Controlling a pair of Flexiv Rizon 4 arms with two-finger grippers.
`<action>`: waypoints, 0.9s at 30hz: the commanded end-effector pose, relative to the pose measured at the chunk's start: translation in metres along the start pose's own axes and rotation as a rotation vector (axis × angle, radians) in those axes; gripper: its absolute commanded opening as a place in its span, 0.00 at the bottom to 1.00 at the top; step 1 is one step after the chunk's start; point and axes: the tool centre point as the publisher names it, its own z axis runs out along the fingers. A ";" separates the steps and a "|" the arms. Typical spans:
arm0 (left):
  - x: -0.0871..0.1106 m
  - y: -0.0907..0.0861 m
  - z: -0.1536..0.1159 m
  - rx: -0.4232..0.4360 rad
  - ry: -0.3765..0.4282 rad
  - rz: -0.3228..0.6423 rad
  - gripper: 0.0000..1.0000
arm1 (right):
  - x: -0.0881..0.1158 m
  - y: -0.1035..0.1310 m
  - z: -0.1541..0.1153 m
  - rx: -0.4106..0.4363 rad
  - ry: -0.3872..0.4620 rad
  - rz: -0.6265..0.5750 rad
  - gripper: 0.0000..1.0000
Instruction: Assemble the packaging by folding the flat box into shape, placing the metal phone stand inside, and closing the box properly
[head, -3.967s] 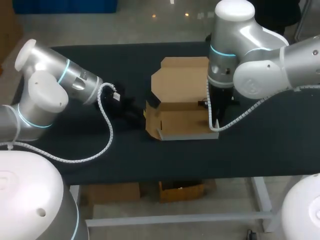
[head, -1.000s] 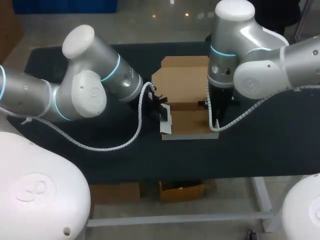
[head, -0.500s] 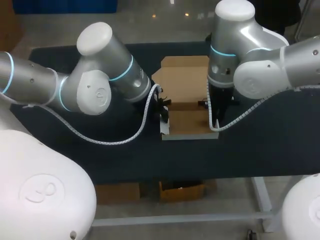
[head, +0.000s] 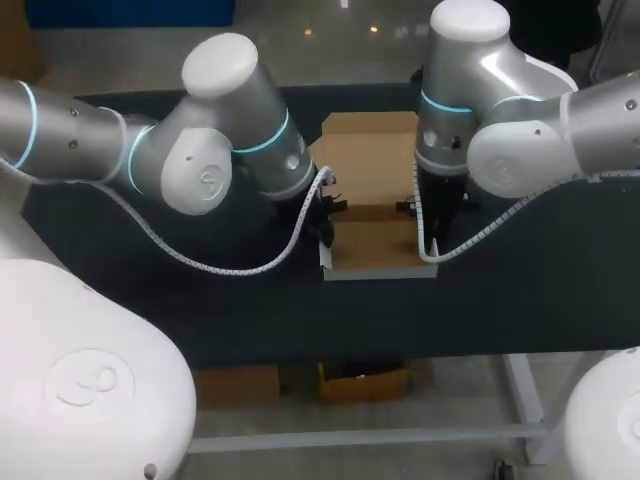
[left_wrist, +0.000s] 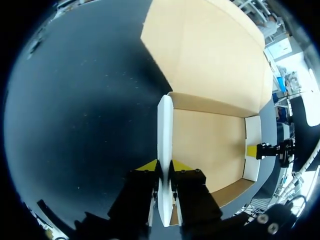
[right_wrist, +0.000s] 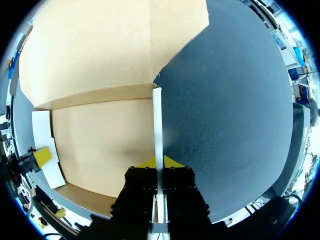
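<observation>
A brown cardboard box (head: 375, 245) sits mid-table with its tray folded up and its lid (head: 368, 160) lying flat behind it. My left gripper (head: 328, 222) is at the box's left wall. In the left wrist view this gripper (left_wrist: 164, 165) has its yellow tips pressed on both faces of the upright white-edged wall (left_wrist: 165, 125). My right gripper (head: 432, 238) stands at the right wall. In the right wrist view it (right_wrist: 159, 161) is shut on that thin wall (right_wrist: 157, 120). The tray floor (right_wrist: 100, 140) is bare. No phone stand shows in any view.
The dark table top (head: 540, 290) stretches out on both sides of the box. The box's front wall (head: 378, 270) lies a short way from the table's front edge. White cables hang from both wrists near the box.
My left arm has swung right to the box. The left side flap has been folded up to stand upright, and the left fingers have narrowed onto it. The right arm has kept still.
</observation>
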 end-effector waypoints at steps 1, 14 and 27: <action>0.003 -0.001 0.003 -0.003 -0.147 -0.002 0.14 | 0.001 0.001 -0.001 0.006 -0.003 0.000 0.00; -0.001 -0.003 0.009 -0.008 -0.196 -0.010 0.09 | 0.001 0.001 -0.001 0.006 -0.003 0.000 0.00; -0.007 -0.004 0.015 -0.004 -0.237 -0.026 0.08 | 0.001 0.001 -0.001 0.006 -0.003 0.000 0.00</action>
